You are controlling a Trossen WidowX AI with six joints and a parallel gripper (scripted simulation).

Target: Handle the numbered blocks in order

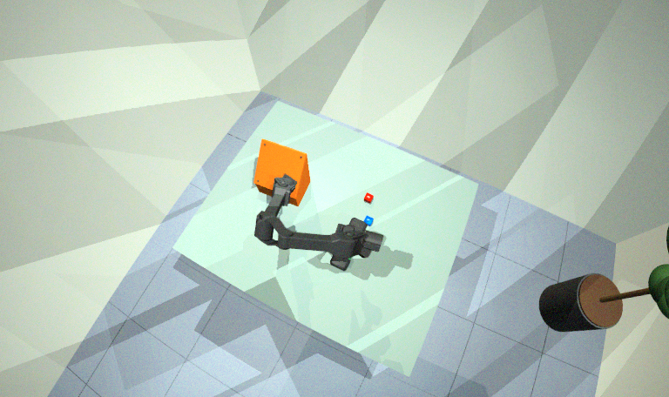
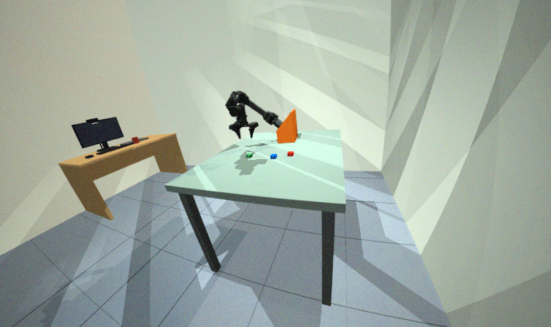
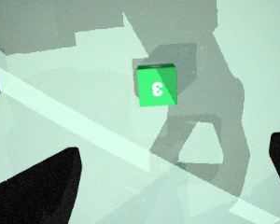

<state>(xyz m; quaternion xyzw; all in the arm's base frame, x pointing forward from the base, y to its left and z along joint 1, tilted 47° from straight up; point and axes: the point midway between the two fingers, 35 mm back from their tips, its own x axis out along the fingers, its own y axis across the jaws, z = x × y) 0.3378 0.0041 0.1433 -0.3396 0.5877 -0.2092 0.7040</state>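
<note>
A green block (image 2: pixel 249 155) (image 3: pixel 157 88) lies on the table and shows the digit 3, upside down in the wrist view. The arm hides nearly all of it in the top view. A blue block (image 1: pixel 368 220) (image 2: pixel 273 155) lies beside it, with only a sliver at the wrist view's left edge. A red block (image 1: pixel 368 198) (image 2: pixel 290 153) lies beyond the blue one. The digits on blue and red are too small to read. My gripper (image 2: pixel 245 137) (image 3: pixel 176 151) is open and empty, pointing down well above the table, with the green block ahead of the line between its fingertips in the wrist view.
An orange wedge-shaped block (image 1: pixel 283 164) (image 2: pixel 287 128) stands at the arm's base on the pale green table (image 1: pixel 424 185) (image 2: pixel 308 181). A desk (image 2: pixel 121 155) with a monitor and a potted plant (image 1: pixel 599 300) stand away from the table.
</note>
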